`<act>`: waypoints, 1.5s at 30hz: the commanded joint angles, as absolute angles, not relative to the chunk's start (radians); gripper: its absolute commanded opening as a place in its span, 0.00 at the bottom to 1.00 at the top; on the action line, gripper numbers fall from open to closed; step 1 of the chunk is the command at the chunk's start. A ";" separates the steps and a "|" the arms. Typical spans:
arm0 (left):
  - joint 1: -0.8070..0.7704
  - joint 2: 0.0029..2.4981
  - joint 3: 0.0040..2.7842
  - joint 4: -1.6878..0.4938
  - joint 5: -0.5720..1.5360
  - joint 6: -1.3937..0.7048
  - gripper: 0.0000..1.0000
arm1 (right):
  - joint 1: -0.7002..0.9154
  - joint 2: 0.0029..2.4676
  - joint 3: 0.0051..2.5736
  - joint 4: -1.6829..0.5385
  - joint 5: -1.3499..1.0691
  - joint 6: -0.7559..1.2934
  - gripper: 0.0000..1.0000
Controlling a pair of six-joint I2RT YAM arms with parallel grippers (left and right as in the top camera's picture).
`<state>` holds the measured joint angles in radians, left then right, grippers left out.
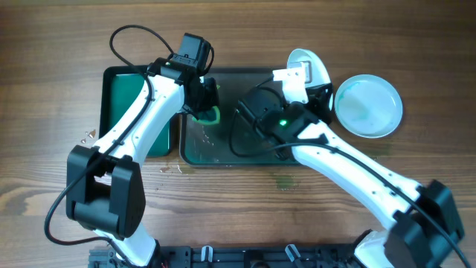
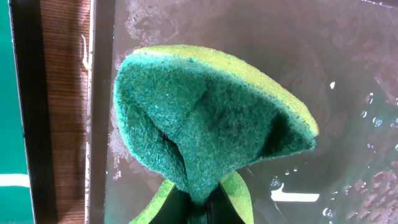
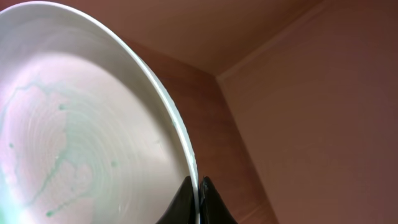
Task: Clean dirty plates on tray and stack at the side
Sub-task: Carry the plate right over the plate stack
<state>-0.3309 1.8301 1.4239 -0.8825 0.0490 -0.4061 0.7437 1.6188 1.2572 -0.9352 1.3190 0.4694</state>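
My left gripper is shut on a folded green sponge and holds it over the left end of the dark grey-green tray. In the left wrist view the sponge fills the middle above the wet tray floor, with my jaws pinching it. My right gripper is shut on the rim of a white plate and holds it tilted on edge above the tray's far right end. In the right wrist view this plate shows teal streaks, and my jaws clamp its rim. A second plate with faint teal smears lies on the table to the right. A third plate is not in view.
A smaller bright green tray lies left of the dark tray, partly under my left arm. Small crumbs or droplets dot the wood in front of the trays. My right arm crosses the tray's right half.
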 commanded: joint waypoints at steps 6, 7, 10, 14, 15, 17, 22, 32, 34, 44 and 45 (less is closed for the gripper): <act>-0.332 1.822 1.419 -0.878 0.036 -0.401 0.04 | 0.747 1.560 1.257 -0.951 1.208 0.470 0.04; -0.332 1.822 1.419 -0.879 0.036 -0.401 0.04 | 0.747 1.560 1.257 -0.958 1.208 0.470 0.04; -0.332 1.822 1.419 -0.878 0.036 -0.401 0.04 | 0.747 1.560 1.257 -0.966 1.239 0.441 0.04; -0.332 1.822 1.419 -0.871 0.036 -0.401 0.04 | 0.747 1.560 1.257 -0.970 1.269 0.399 0.04; -0.332 1.822 1.419 -0.870 0.036 -0.401 0.04 | 0.747 1.560 1.257 -0.970 1.267 0.398 0.04; -0.332 1.822 1.419 -0.870 0.036 -0.401 0.04 | 0.747 1.560 1.257 -0.971 1.238 0.400 0.04; -0.332 1.822 1.419 -0.872 0.036 -0.401 0.04 | 0.735 1.560 1.257 -0.971 1.032 0.428 0.04; -0.332 1.822 1.419 -0.875 0.036 -0.401 0.04 | 0.575 1.557 1.257 -0.896 0.539 0.413 0.04; -0.332 1.822 1.419 -0.874 0.036 -0.401 0.04 | 0.514 1.552 1.257 -0.868 0.395 0.367 0.04; -0.332 1.822 1.419 -0.871 0.035 -0.401 0.04 | 0.122 1.503 1.257 -0.848 -0.149 0.250 0.04; -0.332 1.822 1.419 -0.870 0.035 -0.401 0.04 | 0.092 1.503 1.257 -0.851 -0.166 0.237 0.04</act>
<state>-0.3309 1.8301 1.4239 -0.8745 0.0490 -0.4057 0.1921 1.5322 1.2572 -0.8379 0.0105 0.2909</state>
